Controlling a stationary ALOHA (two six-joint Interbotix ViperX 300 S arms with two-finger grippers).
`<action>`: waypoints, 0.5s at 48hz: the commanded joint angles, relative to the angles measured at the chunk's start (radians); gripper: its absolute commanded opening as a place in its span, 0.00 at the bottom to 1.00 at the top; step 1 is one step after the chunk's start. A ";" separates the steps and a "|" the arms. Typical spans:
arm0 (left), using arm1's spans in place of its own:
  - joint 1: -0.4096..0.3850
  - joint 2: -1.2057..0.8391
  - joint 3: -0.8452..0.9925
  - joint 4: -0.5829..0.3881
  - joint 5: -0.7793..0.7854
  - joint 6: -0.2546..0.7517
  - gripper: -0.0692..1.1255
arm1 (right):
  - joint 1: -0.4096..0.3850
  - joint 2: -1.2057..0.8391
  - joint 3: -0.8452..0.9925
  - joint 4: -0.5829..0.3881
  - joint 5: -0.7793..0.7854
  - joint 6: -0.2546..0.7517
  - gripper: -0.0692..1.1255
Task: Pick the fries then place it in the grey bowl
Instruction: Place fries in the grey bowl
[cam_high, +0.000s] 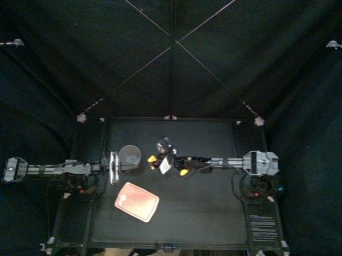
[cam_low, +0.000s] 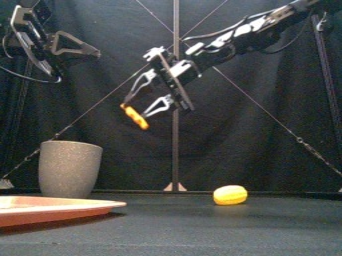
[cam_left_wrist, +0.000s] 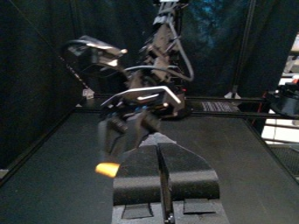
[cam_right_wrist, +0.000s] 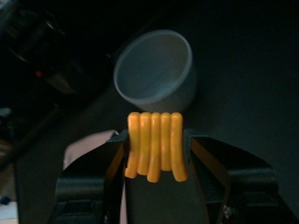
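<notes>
Fries (cam_right_wrist: 156, 147) in the firm pinch of the right gripper's (cam_right_wrist: 156, 136) fingers (cam_right_wrist: 219, 166), aloft, grey bowl (cam_low: 70, 168) lower, well apart.

Dim overall, soft even light, faint sheen on table (cam_low: 201, 225)

I record a small matt black table (cam_high: 201, 215) enclosed by black fabric curtains (cam_high: 80, 60) at back and both sides.
</notes>
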 joint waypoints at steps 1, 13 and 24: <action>-0.012 -0.003 -0.017 0.011 -0.011 0.002 0.07 | -0.054 0.057 -0.109 -0.005 -0.132 -0.003 0.58; -0.020 -0.005 -0.011 0.017 -0.011 0.003 0.07 | -0.086 0.242 -0.348 -0.049 -0.158 -0.006 0.58; -0.021 -0.006 -0.008 0.041 -0.012 0.003 0.07 | -0.089 0.328 -0.491 -0.123 -0.143 -0.003 0.73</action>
